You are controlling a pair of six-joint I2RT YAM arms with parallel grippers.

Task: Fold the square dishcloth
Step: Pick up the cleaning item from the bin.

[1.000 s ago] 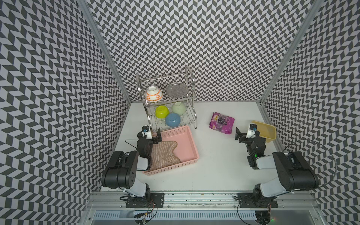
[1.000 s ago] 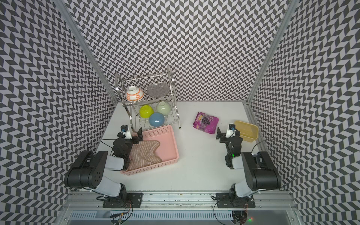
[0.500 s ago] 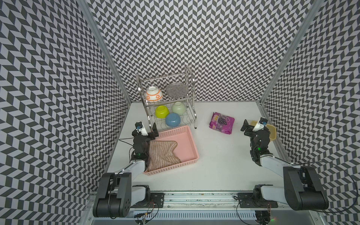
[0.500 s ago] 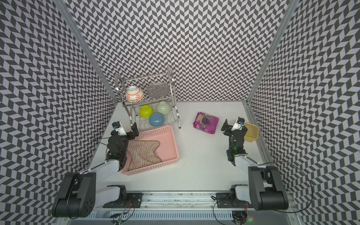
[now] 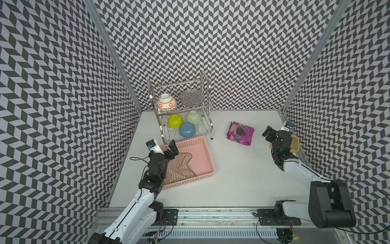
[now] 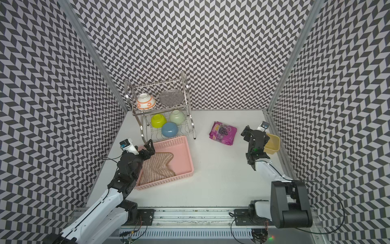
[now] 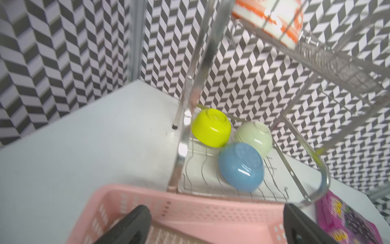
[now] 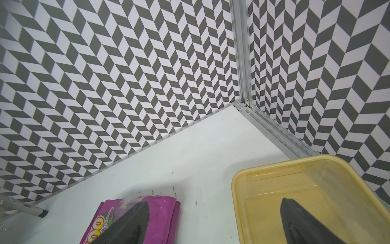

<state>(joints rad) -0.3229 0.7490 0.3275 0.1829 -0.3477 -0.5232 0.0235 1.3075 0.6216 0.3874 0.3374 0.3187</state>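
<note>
Tan dishcloth [image 5: 179, 166], one, inside one pink basket [image 5: 200, 162]; left claw [image 5: 172, 149], right claw [image 5: 266, 131] both wide.

The dish rack [image 5: 201, 130] stands just behind the pink basket [image 5: 202, 156], crowding its far rim. Bare tabletop [image 5: 242, 169] lies open between basket and snack bag [image 5: 240, 133].

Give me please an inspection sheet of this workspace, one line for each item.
Surface: white table, no spills seen.
Job's things: square dishcloth rumpled, not folded, lying inside the pink basket.
Clutter: dish rack holding four bowls and a grey plate; purple snack bag; yellow container.
Grippers: left gripper open, over the basket's far corner; right gripper open, empty, between bag and container.
Cables: black cable loops beside the left arm.
Surroundings: chevron-patterned walls on three sides.
</note>
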